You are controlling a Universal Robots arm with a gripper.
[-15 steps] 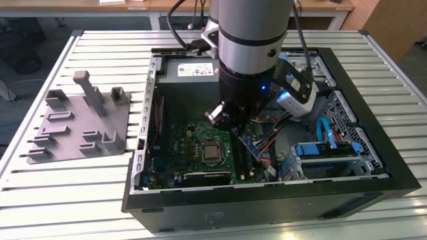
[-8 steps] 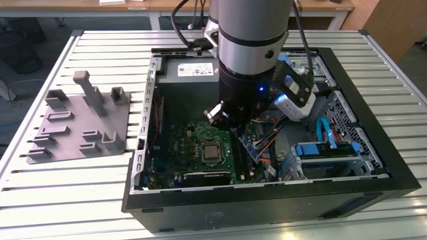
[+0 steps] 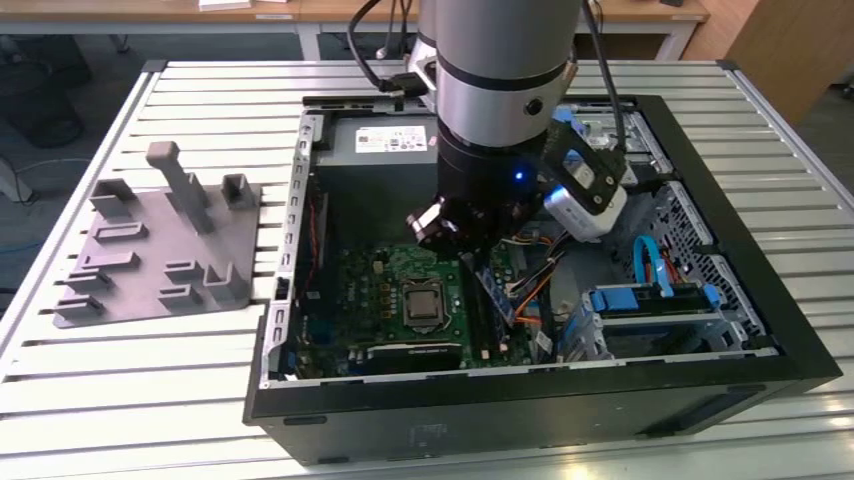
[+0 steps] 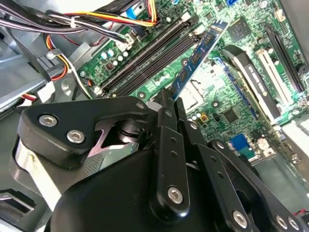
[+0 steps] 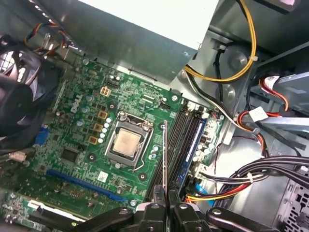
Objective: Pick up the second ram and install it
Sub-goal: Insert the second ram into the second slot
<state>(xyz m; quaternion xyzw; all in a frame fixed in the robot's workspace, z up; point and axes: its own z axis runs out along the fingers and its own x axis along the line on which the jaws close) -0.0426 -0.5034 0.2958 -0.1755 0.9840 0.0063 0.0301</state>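
The gripper [image 5: 165, 195], clamped on one end of the second ram [image 4: 198, 53], holds the stick on edge just above the motherboard [image 5: 72, 140], roughly in line with its black slots [image 4: 145, 58], apparently to align it for seating

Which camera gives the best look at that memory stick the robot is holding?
The second wrist view: the second ram shows its blue face and chips there, held in the gripper. The first wrist view catches it edge-on, as a thin line; the exterior view shows its blue face slanting down from the gripper.
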